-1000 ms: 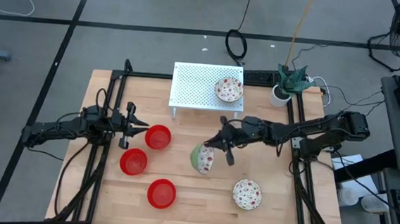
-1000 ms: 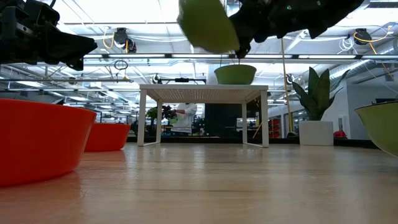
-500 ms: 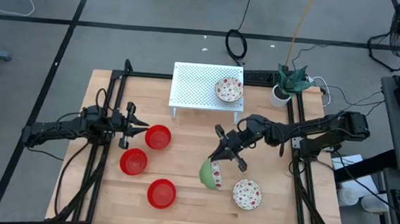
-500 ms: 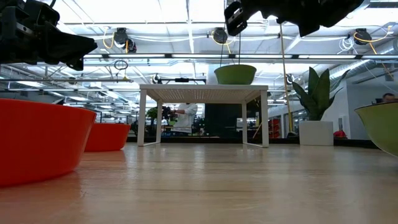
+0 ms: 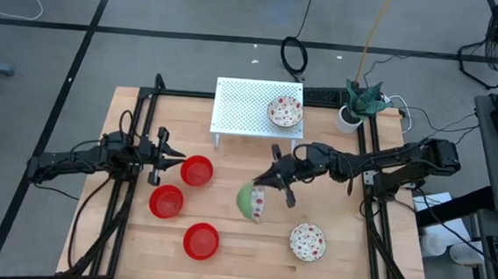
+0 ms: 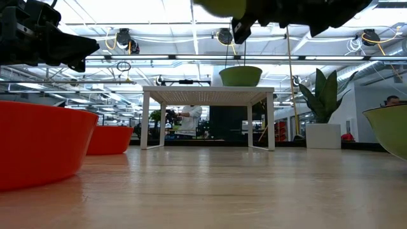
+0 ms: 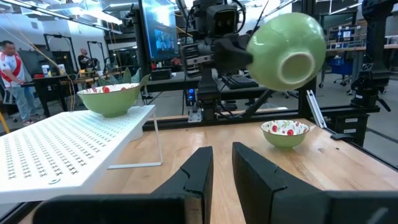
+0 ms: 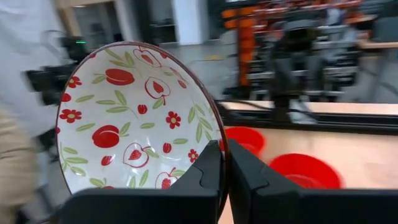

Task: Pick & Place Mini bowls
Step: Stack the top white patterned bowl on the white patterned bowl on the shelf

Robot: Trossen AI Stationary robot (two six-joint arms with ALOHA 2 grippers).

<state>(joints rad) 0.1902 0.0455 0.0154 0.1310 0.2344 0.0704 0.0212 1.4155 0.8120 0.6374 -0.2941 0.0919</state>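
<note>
So the right gripper (image 5: 274, 178) is pinching a patterned bowl (image 5: 252, 200) by its rim, fingers pressed tight on either side of the edge, and holding it up in the air just in front of the white rack (image 5: 242, 108). The bowl hangs tipped on its side with the green outside facing out, which makes sense for a rim pinch: the weight swings it down off the fingers. From the right wrist view you're looking straight into the fruit-and-flower inside of it.

Everything else, placed off that rack: one patterned bowl (image 5: 285, 112) already sits on top of it at the right end, so I'd guess that's the drop-off spot and the carried one is headed there too. Another patterned bowl (image 5: 307, 241) waits on the table (image 5: 372, 262) well in front of the rack, to the right. Three red bowls (image 5: 197, 170) sit in front of it on the left, untouched.

The left gripper (image 5: 165, 156) hovers just beside the nearest red bowl, fingers slightly apart and holding nothing, probably parked there to take the reds on its own side.

Next move likely needs the bowl levelled out before it's set down, or it'll land on its edge.
</note>
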